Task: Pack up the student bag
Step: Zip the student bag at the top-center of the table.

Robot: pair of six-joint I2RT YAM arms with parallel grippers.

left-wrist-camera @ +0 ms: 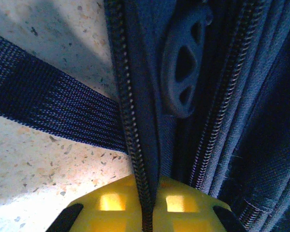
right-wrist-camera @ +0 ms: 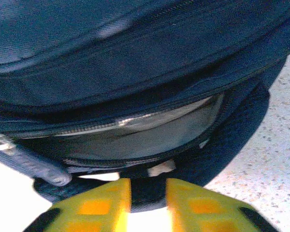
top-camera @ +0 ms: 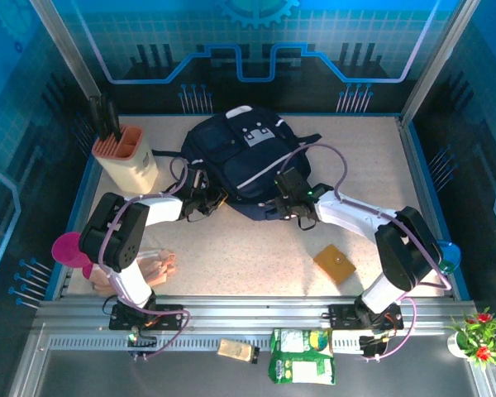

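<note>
Left end effector (top-camera: 205, 201) pinches, and right end effector (top-camera: 286, 207) is open at, the near edge of the student bag (top-camera: 236, 157), which lies at the back middle of the table (top-camera: 231, 248).
In the left wrist view, yellow fingertips (left-wrist-camera: 111, 203) press together on a zipper track of the navy bag, beside a round zipper pull (left-wrist-camera: 183, 72); a black webbing strap (left-wrist-camera: 48, 101) crosses the pale speckled surface. In the right wrist view, yellow pads (right-wrist-camera: 94, 205) stand apart around a fold of dark fabric under a curved zipper (right-wrist-camera: 135, 121). Blue circuit-patterned wall panels (top-camera: 256, 37) and aluminium posts enclose the blue-edged table. A beige-and-orange holder (top-camera: 126, 157) stands back left, a brown square pad (top-camera: 335, 263) lies near the right arm, and green packets (top-camera: 302, 356) sit on the near rail.
</note>
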